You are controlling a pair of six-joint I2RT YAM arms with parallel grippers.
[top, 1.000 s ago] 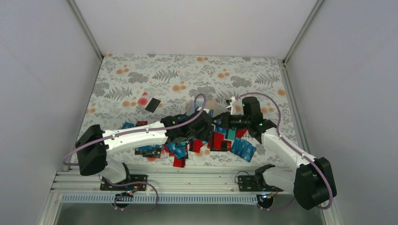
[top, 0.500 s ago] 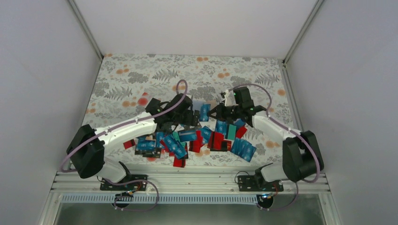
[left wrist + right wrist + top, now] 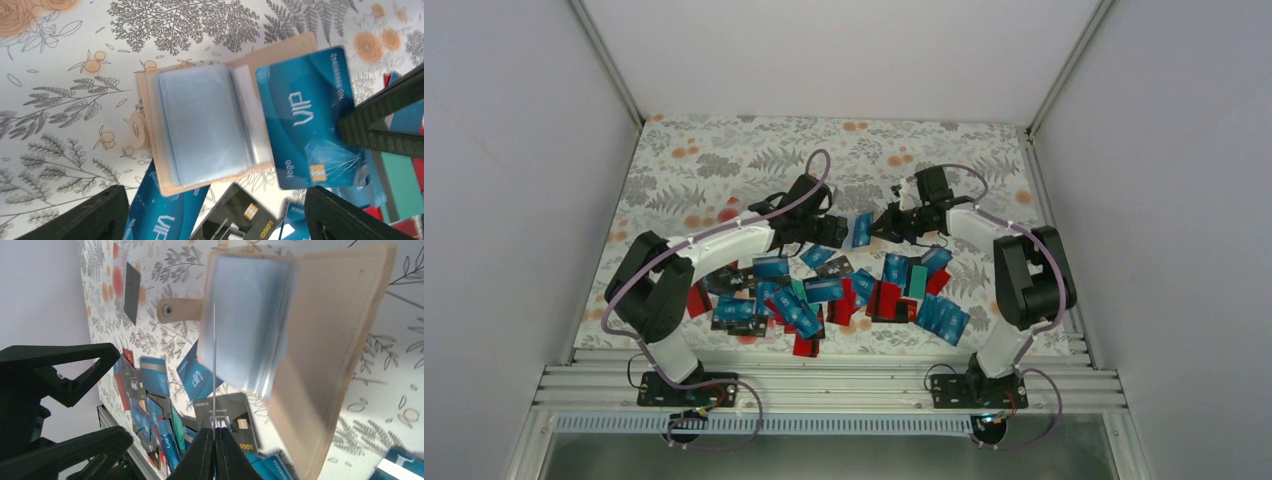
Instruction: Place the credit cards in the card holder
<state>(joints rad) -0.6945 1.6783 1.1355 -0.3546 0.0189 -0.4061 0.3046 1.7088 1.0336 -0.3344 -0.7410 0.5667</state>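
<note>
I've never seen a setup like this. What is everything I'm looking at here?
card holder: one, beige, lying open on the cloth beyond the pile, clear sleeves showing
held card: one, blue, printed VIP, at the holder's edge
loose cards: many, too overlapped to count; mostly blue, some red, black and teal; piled on the near half of the cloth
lone card: one, dark, lying apart from the pile
tablecloth: one, white with grey ferns and orange flowers
left arm, right arm: two, white and black, reaching in from the near edge
left fingers: black, open, above the holder
right fingers: black, shut on the held card
</note>
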